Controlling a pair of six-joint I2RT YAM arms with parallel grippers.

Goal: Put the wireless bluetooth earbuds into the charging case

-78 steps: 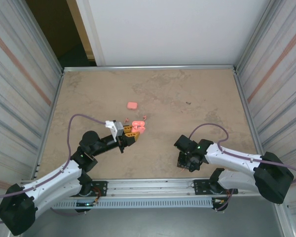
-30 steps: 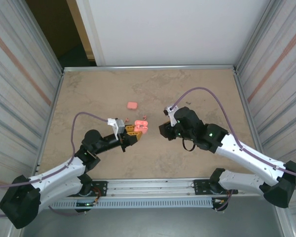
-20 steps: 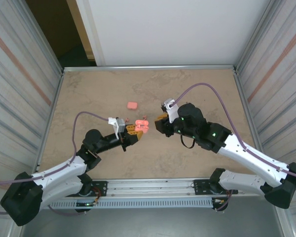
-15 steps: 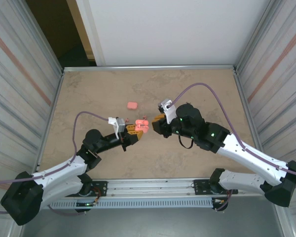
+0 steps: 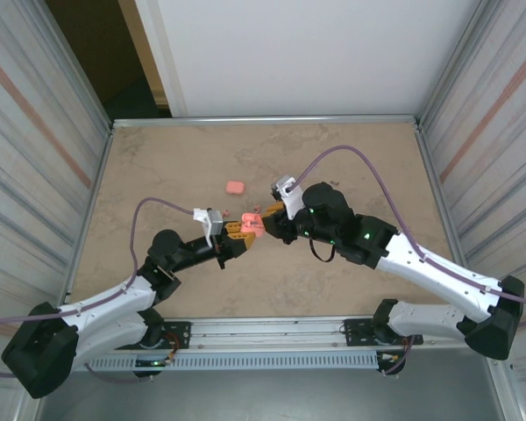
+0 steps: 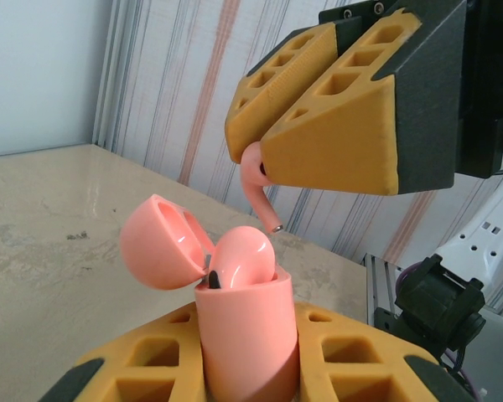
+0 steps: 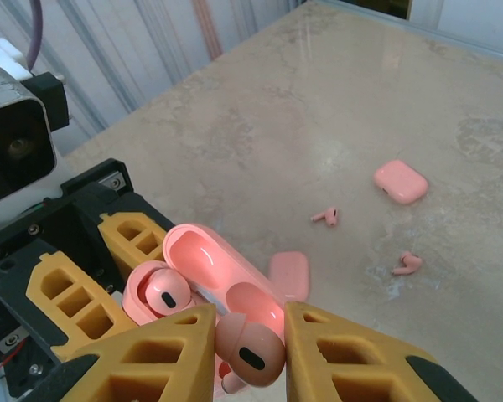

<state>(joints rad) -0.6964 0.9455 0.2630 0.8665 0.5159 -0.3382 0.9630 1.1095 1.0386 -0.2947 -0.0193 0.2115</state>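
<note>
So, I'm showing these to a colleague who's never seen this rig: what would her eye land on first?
The two yellow-fingered grippers meet mid-table: the left gripper grips an open pink charging case upright with one earbud already seated, while the right gripper pinches a second earbud just above it. Next, two loose earbuds and a closed case lying on the tan table beyond.
</note>
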